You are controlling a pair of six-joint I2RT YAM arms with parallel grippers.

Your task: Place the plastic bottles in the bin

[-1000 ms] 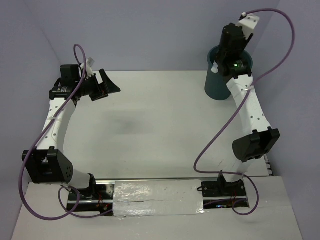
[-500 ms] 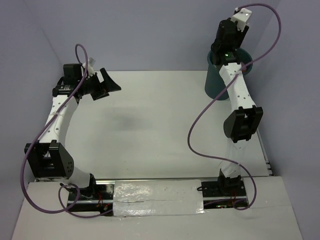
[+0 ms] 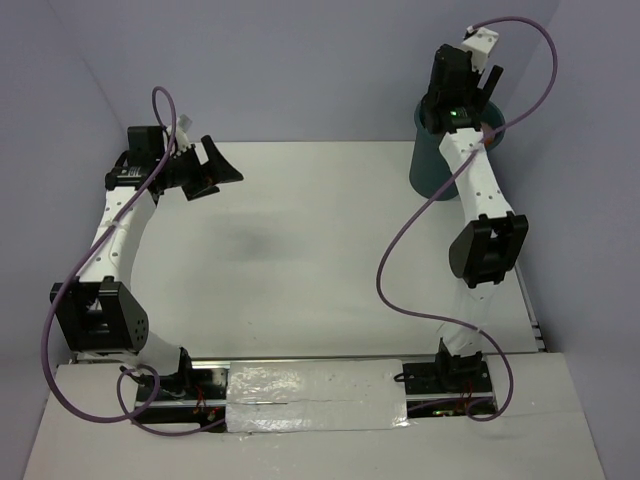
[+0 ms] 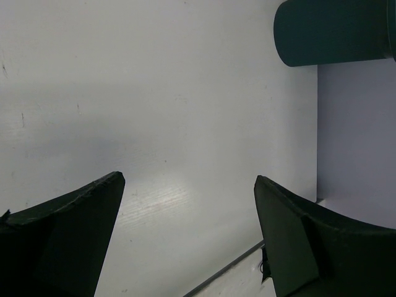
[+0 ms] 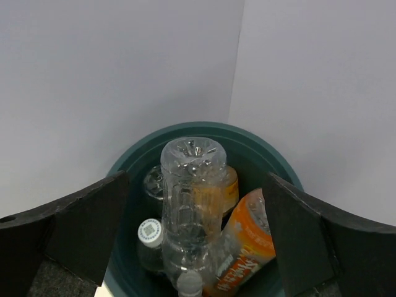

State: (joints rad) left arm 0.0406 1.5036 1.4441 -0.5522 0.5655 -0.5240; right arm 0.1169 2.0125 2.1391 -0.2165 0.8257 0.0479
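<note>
1. At the upper right of the top view, the bin stands in the far right corner of the table. The right gripper hangs over the bin's mouth; how wide it stands is hard to judge from here. At the upper left, the left gripper hovers above the table, spread wide and well apart from the bin.
2. In the left wrist view, the two dark fingers fill the lower corners, far apart, with only bare table between them. The bin shows at the upper right, with its inside hidden.
3. In the right wrist view, the right fingers sit in the lower corners, wide apart and gripping nothing. Between and below them is the bin's round mouth, with the bottles inside. A clear bottle stands base up in the middle, touching neither finger. An orange bottle leans at its right, and a second orange one shows behind. A white-capped bottle sits at the left.
</note>
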